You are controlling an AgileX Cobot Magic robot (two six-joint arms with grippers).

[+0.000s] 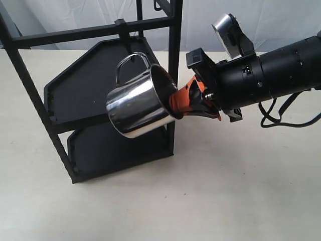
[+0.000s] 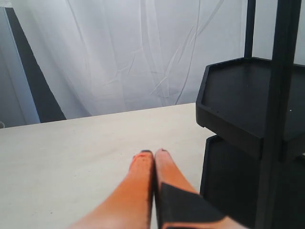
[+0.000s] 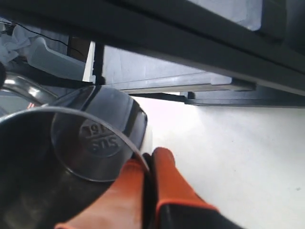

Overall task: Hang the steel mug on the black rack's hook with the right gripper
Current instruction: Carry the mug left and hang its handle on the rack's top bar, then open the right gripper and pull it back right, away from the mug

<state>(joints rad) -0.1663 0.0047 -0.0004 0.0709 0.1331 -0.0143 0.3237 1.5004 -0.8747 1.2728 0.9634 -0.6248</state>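
The steel mug [image 1: 138, 103] hangs tilted in the air in front of the black rack [image 1: 100, 90], its looped handle just below the hook [image 1: 122, 31] clamped to the rack's crossbar. The right gripper [image 1: 188, 103] pinches the mug's rim between orange fingers [image 3: 164, 176]. Beside the rack, the left gripper [image 2: 154, 155] is held well above the pale table [image 1: 241, 191], fingers pressed together, holding nothing.

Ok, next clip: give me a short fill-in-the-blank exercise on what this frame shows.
1. The shiny steel mug is gripped at its ___ by the right gripper.
2. The mug's looped handle points ___.
3. The tall black rack holds ___ tray shelves.
4. The left gripper has its jaws ___.

Missing: rim; up; two; shut
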